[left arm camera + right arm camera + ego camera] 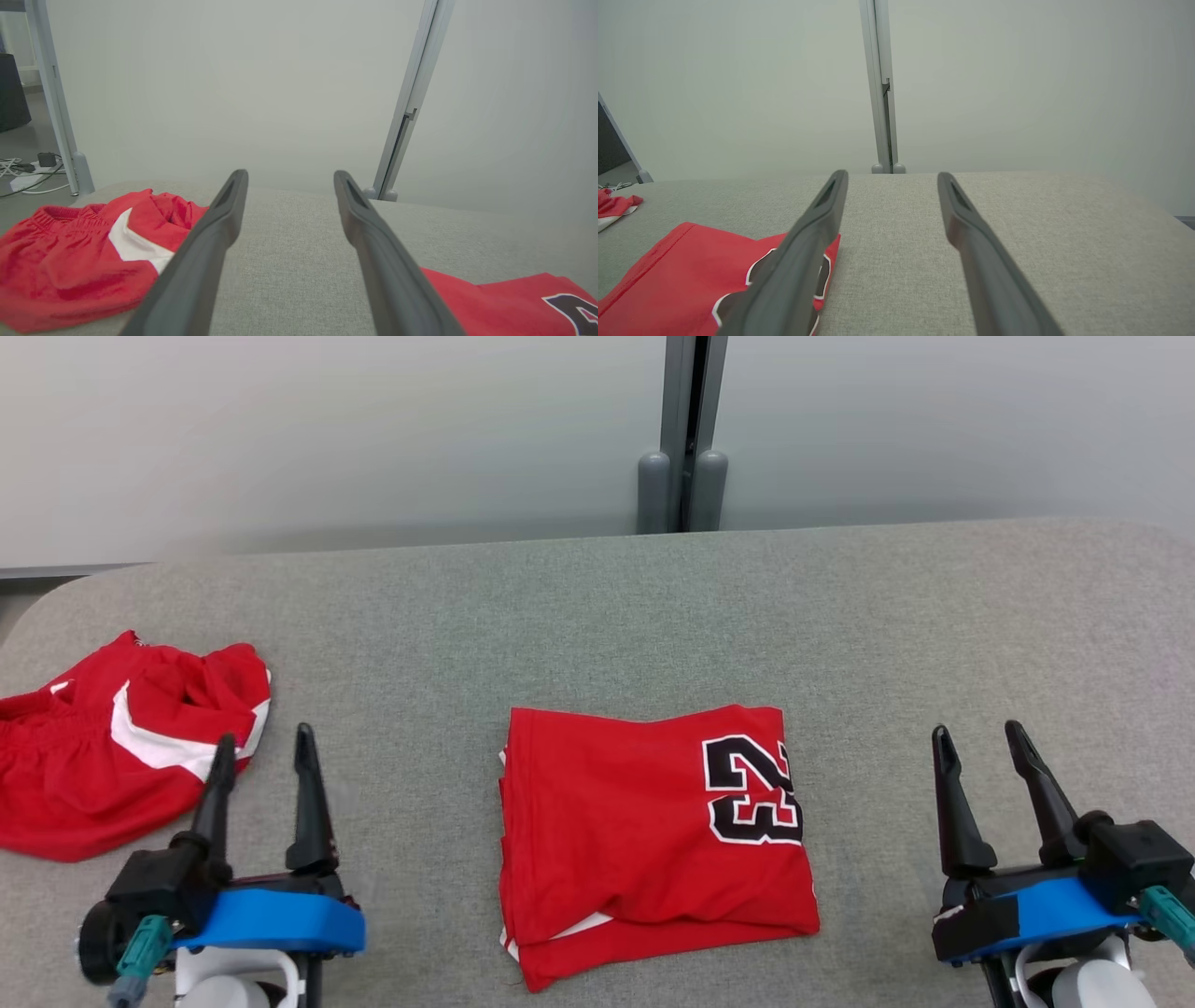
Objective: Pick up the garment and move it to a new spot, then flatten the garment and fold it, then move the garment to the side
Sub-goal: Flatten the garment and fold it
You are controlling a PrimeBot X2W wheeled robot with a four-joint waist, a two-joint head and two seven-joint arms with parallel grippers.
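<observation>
Jersey (644, 840) lies folded, number up, mid-counter (597, 616) near the front edge, between both hands. Left hand (264, 737): fingers apart, empty, just beside crumpled shorts (112, 756). Right hand (978, 731): fingers apart, empty, well right of jersey. Side move looks not yet done. Risks: pinching only the top layer would unfold the stack; dragging over the cloth could bunch it; going left may hit the shorts.

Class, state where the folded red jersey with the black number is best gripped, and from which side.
Likely the folded red jersey's left edge, approached from the left by the open left end effector: its layers meet there.
</observation>
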